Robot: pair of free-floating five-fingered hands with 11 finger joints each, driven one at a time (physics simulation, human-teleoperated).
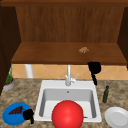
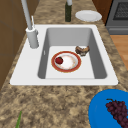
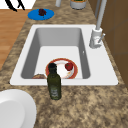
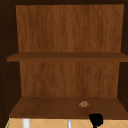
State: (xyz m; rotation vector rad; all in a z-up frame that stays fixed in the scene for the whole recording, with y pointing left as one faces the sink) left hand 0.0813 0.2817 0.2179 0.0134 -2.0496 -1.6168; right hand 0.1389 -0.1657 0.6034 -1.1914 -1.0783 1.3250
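My right hand (image 1: 94, 68) hangs in the air just under the front edge of the lower cabinet shelf (image 1: 50, 56), to the right of the faucet (image 1: 68, 76). The right hand (image 4: 96, 119) also shows in the upper view, below a small brown lump (image 4: 84, 104) lying on that shelf. My left hand (image 1: 28, 115) hovers at the right edge of a blue plate (image 1: 10, 117) bearing dark grapes (image 1: 15, 110). In the right side view the left hand (image 3: 13, 5) shows curved, spread fingers beyond the blue plate (image 3: 33, 15).
In the sink (image 2: 15, 80) lies a red-rimmed plate (image 2: 66, 68) with a small red fruit (image 2: 59, 60), and a brown bun (image 2: 82, 50) beside it. A dark green bottle (image 3: 54, 82) and a white plate (image 3: 15, 107) stand on the right counter. A potted plant (image 1: 9, 81) is far left.
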